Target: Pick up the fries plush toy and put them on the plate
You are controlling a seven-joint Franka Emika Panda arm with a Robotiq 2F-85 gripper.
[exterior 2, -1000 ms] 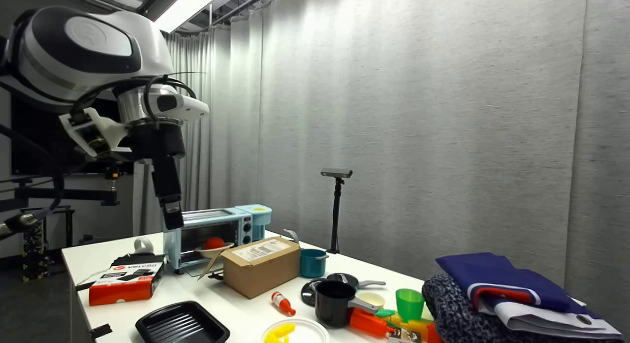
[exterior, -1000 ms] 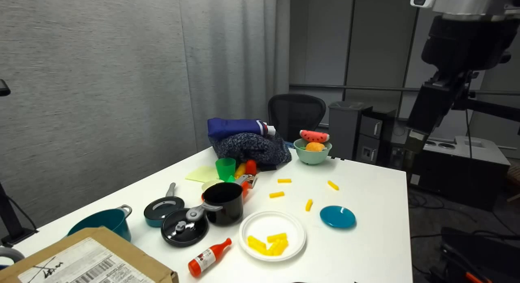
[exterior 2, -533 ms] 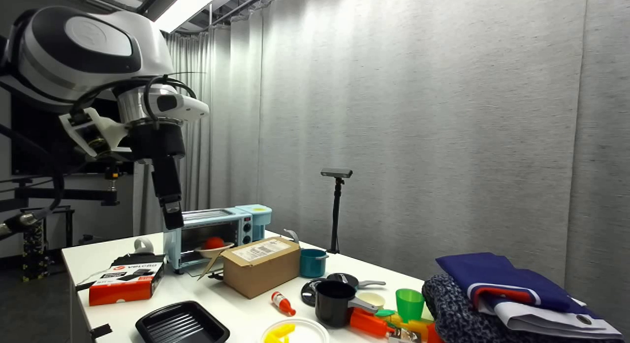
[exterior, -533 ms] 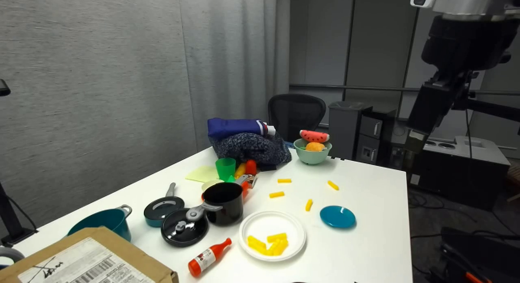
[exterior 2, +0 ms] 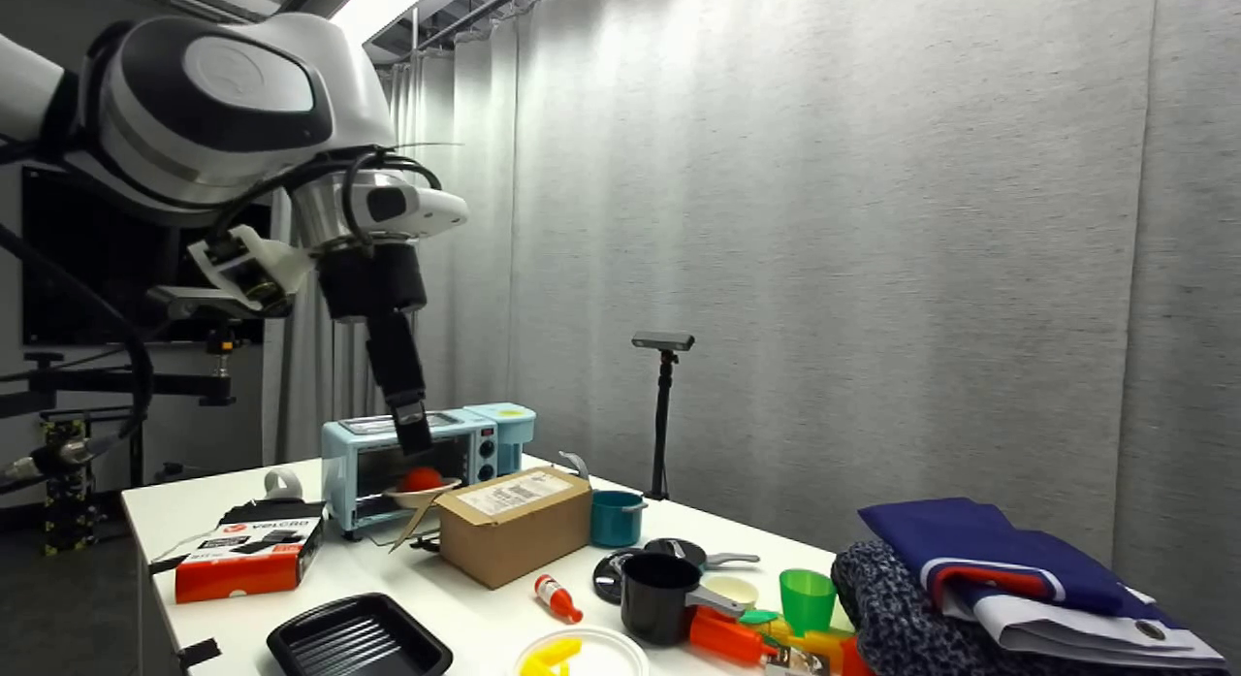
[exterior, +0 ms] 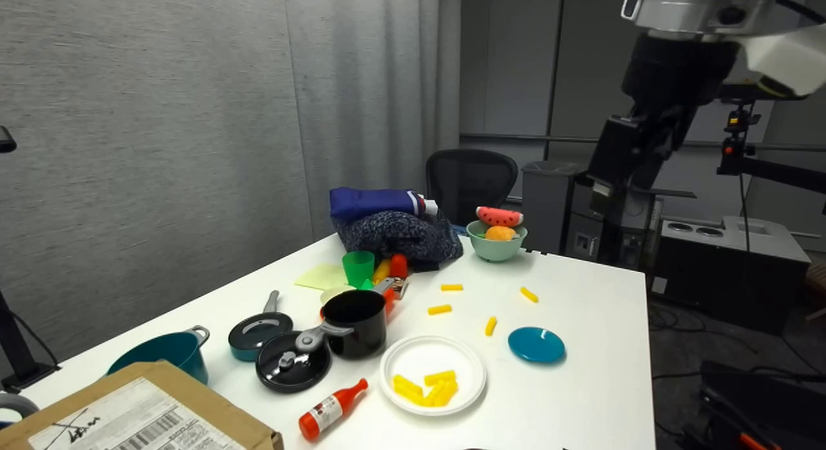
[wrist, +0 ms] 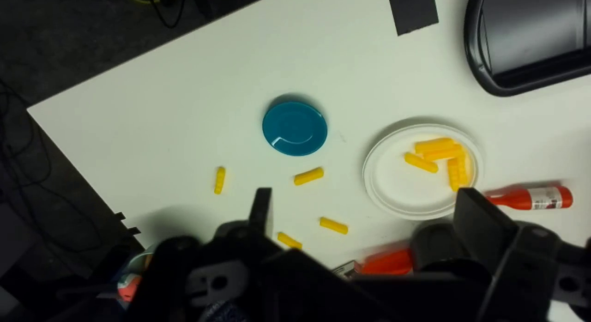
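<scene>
Currently, black fingers [wrist: 482, 227]: spread, empty.
Slim yellow plush fry [wrist: 333, 225]: well within their gap.
Long axis: roughly finger-to-finger; rotation likely.

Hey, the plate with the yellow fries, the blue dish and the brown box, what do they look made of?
Plate: matte, no sharp glare; probably paper or foam, I can't tell which.
Blue dish: glossy, with a crisp highlight; maybe plastic or glazed ceramic.
Brown box: dull tan surface, folded edges; almost certainly cardboard.

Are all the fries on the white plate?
No, in the wrist view four fries lie on the table, outside the white plate.
</scene>
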